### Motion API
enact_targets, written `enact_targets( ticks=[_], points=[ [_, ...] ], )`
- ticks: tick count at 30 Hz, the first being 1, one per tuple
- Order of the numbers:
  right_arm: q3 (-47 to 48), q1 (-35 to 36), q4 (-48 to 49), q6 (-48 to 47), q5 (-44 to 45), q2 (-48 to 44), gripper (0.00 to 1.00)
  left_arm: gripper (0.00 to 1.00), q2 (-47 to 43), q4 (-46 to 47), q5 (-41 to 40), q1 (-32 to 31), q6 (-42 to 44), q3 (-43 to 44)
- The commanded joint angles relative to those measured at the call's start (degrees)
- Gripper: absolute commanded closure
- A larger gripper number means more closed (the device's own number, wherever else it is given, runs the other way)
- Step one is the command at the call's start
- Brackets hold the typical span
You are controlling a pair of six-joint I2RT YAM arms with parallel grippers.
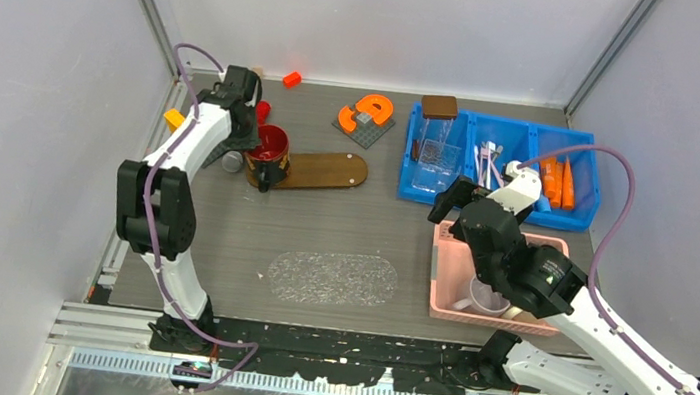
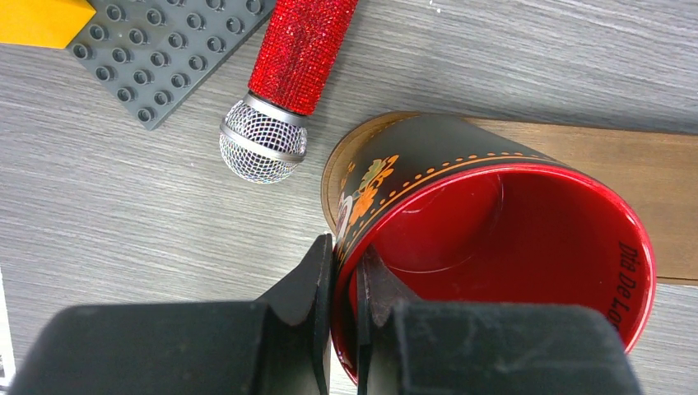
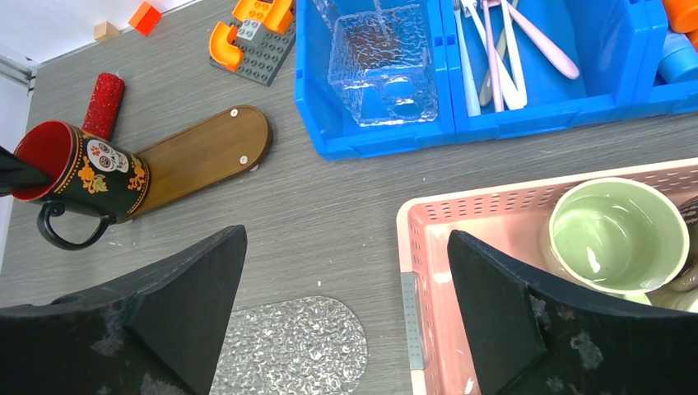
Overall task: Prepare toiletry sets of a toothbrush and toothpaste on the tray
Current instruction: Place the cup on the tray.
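1. Left gripper [image 2: 344, 255] is clenched on the rim of the mug [image 2: 494, 239]: one finger is outside the black wall and the other is inside the red one.
2. We see that this mug stands on the end of the wooden board [image 3: 206, 152], and a red glitter microphone [image 2: 288, 82] lies just beside it on the table.
3. Our right gripper [image 3: 346, 239] is released, with its fingers wide apart and nothing between them. It hangs over the far left corner of the pink basket [image 3: 494, 206], which holds a green cup [image 3: 617, 239].
4. The toothbrushes [image 3: 502, 58] lie together in the middle compartment of the blue bin [image 3: 379, 144], beyond the right gripper and apart from it.
5. The toothpaste tubes [image 1: 557, 183] lie in the right compartment of the same bin, also not touched by any finger.
6. A glass holder [image 3: 383, 70] stands in the left compartment.
7. From the left gripper, both the toothbrushes and the toothpaste are well apart, on the other side of the table.
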Motion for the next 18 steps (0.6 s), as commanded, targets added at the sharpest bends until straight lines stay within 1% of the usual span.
enact_targets(
  ticks=[1,2,3,6,11,13,18],
  points=[
    [-0.62,-0.09,2.44,-0.22,1.02,-1.11,0.0,1.0,-0.86,4.31,1.1,0.55,0.55,3.07],
    [-0.65,-0.09,2.49,-0.26,0.88,-1.1,0.0,1.0,-0.85,4.59,1.1,0.51,0.71,2.69],
    [-0.74,-0.07,2.5,-0.3,0.83,-1.1,0.0,0.97,-0.85,4.87,1.1,0.49,0.9,2.38],
    [-0.69,-0.1,2.55,-0.5,0.49,-1.05,0.0,0.84,-0.64,4.96,1.02,0.54,1.05,1.89],
    [-0.22,-0.09,2.1,-0.63,-0.1,-1.01,0.0,0.53,-1.9,4.3,0.58,0.64,1.14,1.98],
    [0.42,-0.1,1.3,-0.65,-0.15,-0.74,0.0,0.39,-3.44,4.12,0.49,0.63,1.31,2.01],
    [3.27,-0.08,-2.15,-1.44,1.91,0.99,0.0,0.1,-9.62,3.27,2.45,0.38,1.01,2.02]
  ],
)
